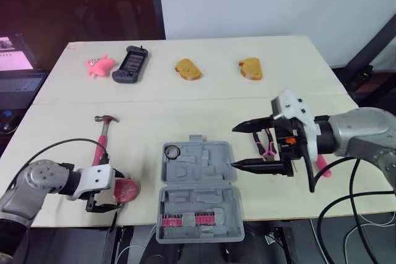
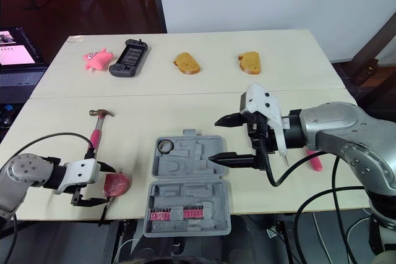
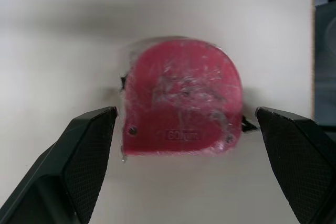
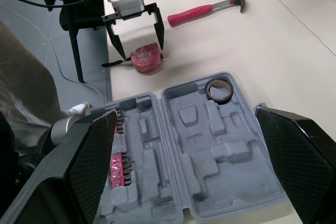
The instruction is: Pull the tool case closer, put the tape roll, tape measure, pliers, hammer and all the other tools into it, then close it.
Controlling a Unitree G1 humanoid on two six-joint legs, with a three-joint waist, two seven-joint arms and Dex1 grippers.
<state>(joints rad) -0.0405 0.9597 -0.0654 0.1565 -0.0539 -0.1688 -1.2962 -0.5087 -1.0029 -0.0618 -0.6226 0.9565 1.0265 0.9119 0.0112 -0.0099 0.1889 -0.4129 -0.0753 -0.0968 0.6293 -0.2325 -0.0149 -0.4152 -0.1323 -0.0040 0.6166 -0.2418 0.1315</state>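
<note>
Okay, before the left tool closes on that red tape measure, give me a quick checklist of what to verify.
1. Left tool open: ok.
2. Tape measure between its fingers, one on each side with gaps: ok.
3. Hammer apart from the grasp: ok.
4. Tool case lying open: ok.
5. Tape roll seated in the case: ok.
6. Right tool clear of the case: ok, it hovers open off the case's right edge.

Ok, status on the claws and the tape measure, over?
Open left claw straddling tape measure on table, not gripped. Open right claw by open tool case. Nothing between tape measure and case.
</note>
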